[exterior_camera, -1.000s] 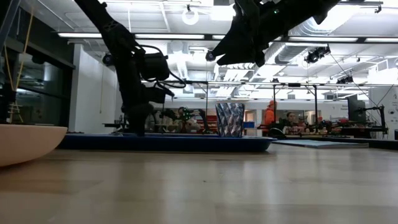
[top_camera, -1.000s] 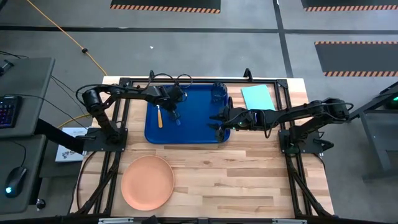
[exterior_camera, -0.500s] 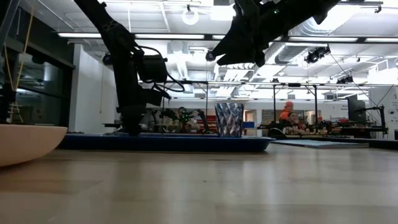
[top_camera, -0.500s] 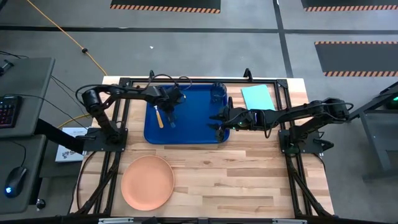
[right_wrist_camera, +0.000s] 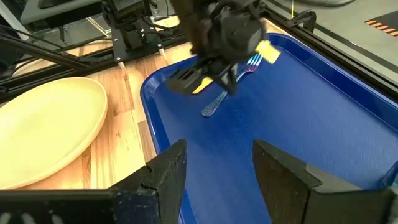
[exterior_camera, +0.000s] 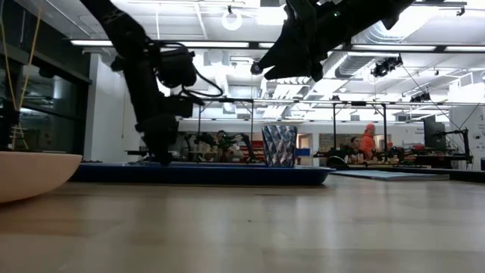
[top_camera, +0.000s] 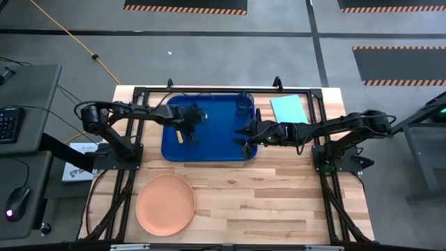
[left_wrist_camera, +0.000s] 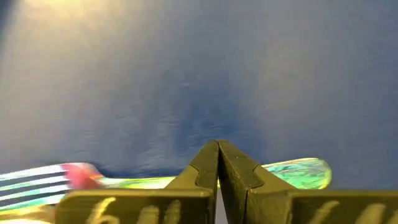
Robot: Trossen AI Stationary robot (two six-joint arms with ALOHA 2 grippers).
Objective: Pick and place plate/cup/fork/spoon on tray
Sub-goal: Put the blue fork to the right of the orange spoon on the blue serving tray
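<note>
The dark-blue tray [top_camera: 216,143] lies at the table's far middle. On its left half lies the teal fork [right_wrist_camera: 225,94] [left_wrist_camera: 298,174], flat, with a slim yellow-orange thing [top_camera: 179,134] beside it. My left gripper [top_camera: 189,131] [left_wrist_camera: 217,144] is shut and points steeply down at the middle of the fork. The clear cup [top_camera: 244,104] [exterior_camera: 280,145] stands upright in the tray's far right corner. The peach plate [top_camera: 165,203] rests on the wood at the near left. My right gripper [top_camera: 242,136] [right_wrist_camera: 214,168] hangs open over the tray's right edge. I cannot pick out the spoon. My left gripper's shut fingertips [left_wrist_camera: 208,158] stand low over the tray, right in front of the fork's handle [left_wrist_camera: 283,174], coming from above at a steep slant. The tips hide that spot, so I cannot tell whether they touch the fork. The fork lies flat on the tray.
A light-teal flat sheet [top_camera: 287,108] lies right of the tray at the far edge. Black frame rails [top_camera: 209,90] run along the table's far side and around both arm bases. Bare wood [top_camera: 279,202] stretches across the near right.
My left gripper has moved over the tray toward the table's near edge, keeping low and shut. My right gripper has kept still.
</note>
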